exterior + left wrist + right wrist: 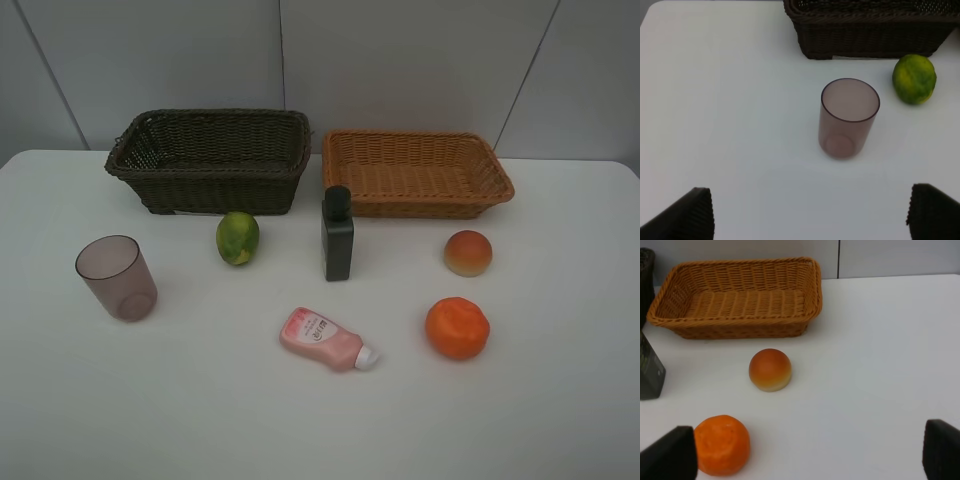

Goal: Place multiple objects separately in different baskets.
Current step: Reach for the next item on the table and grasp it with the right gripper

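Baskets: dark basket [215, 190] back left, tan basket [415, 165] just beside it on the right, nothing visible in either. So we judge nothing sorted yet, and all six objects are left to do.

- Biggest of them, the cup [117, 277], stands upright, mouth up, front left, well apart from the dark basket.
- Next the black bottle [337, 235], upright near the middle, in front of the gap between the baskets.
- The pink bottle [325, 339] lies on its side nearest the front, cap pointing right.
- The orange [457, 327] is front right, and the peach [468, 252] is behind it, near the tan basket.
- The green fruit [237, 238] sits just in front of the dark basket.

We see the left gripper [812, 215] spread wide, holding nothing, with the cup ahead of it. We see the right gripper [807, 455] spread wide and empty too, with the orange and peach ahead. Neither shows in the high view.
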`<state>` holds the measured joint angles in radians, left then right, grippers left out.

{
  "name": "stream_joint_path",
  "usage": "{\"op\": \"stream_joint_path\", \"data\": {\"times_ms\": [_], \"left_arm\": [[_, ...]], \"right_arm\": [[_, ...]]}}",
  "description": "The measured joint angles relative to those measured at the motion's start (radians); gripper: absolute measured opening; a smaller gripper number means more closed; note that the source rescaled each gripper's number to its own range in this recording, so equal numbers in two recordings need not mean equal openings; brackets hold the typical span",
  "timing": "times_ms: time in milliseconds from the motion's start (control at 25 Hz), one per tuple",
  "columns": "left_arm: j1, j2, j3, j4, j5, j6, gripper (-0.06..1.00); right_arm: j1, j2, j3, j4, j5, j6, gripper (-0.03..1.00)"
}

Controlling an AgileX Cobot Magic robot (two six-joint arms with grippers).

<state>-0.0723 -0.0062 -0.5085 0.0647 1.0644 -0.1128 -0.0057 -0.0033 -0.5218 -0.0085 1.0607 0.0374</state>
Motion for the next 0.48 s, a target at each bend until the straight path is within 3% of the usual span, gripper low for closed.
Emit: {"op": "stream_joint_path", "data": {"times_ms": [480], "left_arm": [[0.000, 0.000, 0.000, 0.000, 0.000, 0.000, 1.00]], "right_arm": [[0.000, 0.000, 0.000, 0.000, 0.000, 0.000, 0.98]]}}
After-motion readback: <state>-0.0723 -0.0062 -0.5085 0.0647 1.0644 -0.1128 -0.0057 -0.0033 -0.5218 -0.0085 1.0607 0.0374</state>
